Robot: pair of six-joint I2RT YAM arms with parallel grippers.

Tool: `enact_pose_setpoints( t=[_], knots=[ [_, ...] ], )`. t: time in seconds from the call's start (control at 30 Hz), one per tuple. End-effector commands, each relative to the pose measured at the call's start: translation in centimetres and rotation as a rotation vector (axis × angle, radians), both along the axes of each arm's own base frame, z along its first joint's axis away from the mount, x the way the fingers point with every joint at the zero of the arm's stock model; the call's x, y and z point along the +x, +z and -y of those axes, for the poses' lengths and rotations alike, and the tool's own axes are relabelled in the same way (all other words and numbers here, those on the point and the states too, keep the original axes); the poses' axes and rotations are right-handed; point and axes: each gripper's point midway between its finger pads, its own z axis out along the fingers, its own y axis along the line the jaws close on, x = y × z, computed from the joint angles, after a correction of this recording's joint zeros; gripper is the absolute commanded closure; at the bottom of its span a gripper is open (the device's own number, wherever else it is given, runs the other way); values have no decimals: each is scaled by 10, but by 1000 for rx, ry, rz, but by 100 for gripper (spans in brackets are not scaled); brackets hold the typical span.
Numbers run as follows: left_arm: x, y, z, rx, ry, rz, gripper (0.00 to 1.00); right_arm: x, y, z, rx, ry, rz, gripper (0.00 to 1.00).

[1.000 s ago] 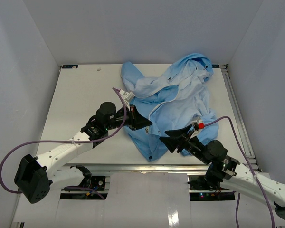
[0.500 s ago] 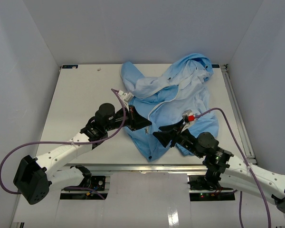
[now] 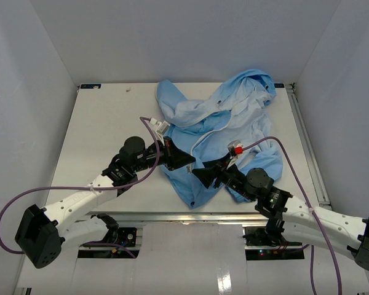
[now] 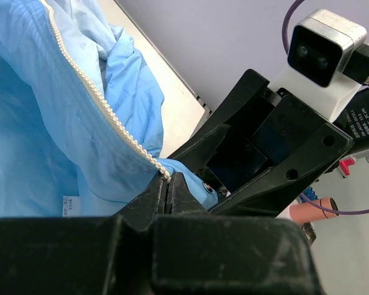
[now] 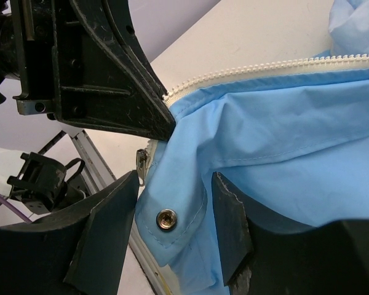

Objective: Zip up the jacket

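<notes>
The light blue jacket (image 3: 234, 123) lies crumpled over the back right of the white table, its hem hanging towards the front edge. My left gripper (image 3: 192, 161) is shut on the jacket's lower zipper edge; in the left wrist view the beaded zipper teeth (image 4: 104, 107) run into the shut jaws (image 4: 166, 184). My right gripper (image 3: 198, 176) sits just below and right of it, open. In the right wrist view its fingers (image 5: 111, 215) straddle the hem corner with a metal snap (image 5: 166, 219), not pinching it. A metal zipper pull (image 5: 141, 163) hangs by the left finger.
The bare white table (image 3: 104, 123) stretches left of the jacket. A metal rail (image 3: 172, 216) runs along the front edge close under both grippers. Grey walls enclose the table on three sides. Purple cables (image 3: 277, 144) loop off both wrists.
My right arm has swung left along the jacket's hem until its open fingers bracket the hem corner beside the left gripper. The left gripper stays shut on the zipper edge, shifted slightly.
</notes>
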Motion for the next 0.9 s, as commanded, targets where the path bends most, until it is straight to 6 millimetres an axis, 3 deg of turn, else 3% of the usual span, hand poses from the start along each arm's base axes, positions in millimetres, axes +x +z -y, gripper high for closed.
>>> enact_pose_setpoints(
  t=[0.0, 0.33, 0.6, 0.7, 0.87],
  knots=[
    [-6, 24, -2, -67, -21, 65, 100, 1, 31, -6, 86, 11, 55, 44],
    [-7, 25, -2, -71, -22, 68, 100, 3, 25, -5, 74, -2, 48, 52],
    [-7, 24, -1, -73, -29, 68, 100, 0, 22, -12, 67, 33, 59, 79],
    [-8, 25, -1, -73, -36, 76, 100, -3, 23, -13, 73, 50, 71, 83],
    [-8, 23, 0, -77, -41, 73, 100, -4, 23, -11, 84, 52, 80, 79]
  ],
)
